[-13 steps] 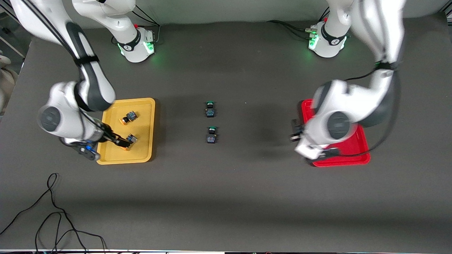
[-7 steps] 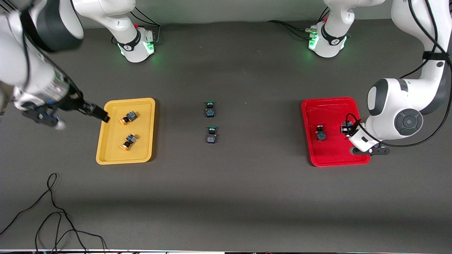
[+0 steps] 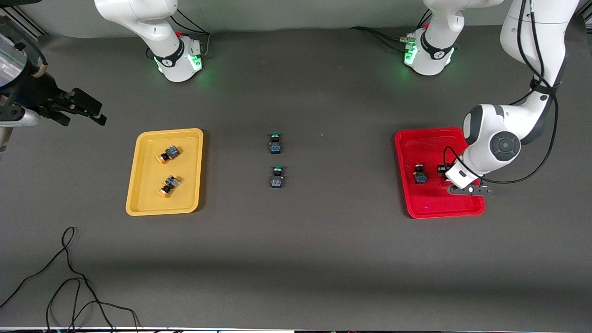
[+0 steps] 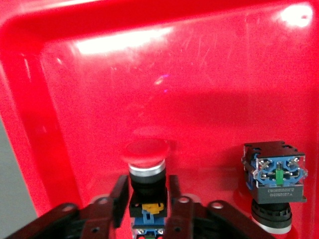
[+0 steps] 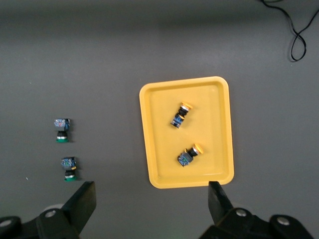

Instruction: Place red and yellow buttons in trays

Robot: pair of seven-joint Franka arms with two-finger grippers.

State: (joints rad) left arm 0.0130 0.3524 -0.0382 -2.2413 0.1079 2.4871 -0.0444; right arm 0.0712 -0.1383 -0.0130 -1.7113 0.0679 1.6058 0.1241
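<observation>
Left gripper (image 3: 447, 172) is sitting low inside the red tray (image 3: 434, 210), fingers (image 4: 119, 199) opening around a red button (image 4: 145, 172) that is standing cap-up on the tray floor, one finger loose on each side of its body. Second red button (image 3: 420, 174) is lying in the same tray just beside the first one, toward the tray's middle-of-table edge, touching neither it nor the fingers. The left arm's wrist is covering part of the tray's outer half in the front view.

Right gripper (image 3: 88, 111) is hanging high over bare table past the yellow tray (image 3: 134, 206), toward the right arm's end of the table, fingers (image 5: 84, 201) spread wide with nothing between them; this arm is waiting. Two yellow buttons are lying in the yellow tray, one (image 3: 168, 153) farther from the front camera, one (image 3: 167, 186) nearer, apart from each other.

Two green buttons (image 3: 275, 143) (image 3: 276, 177) are sitting on the table (image 3: 323, 254) between the trays, well apart from both, blocking nothing. A black cable (image 3: 69, 282) is looping near the front edge, nearer the camera than the yellow tray.
</observation>
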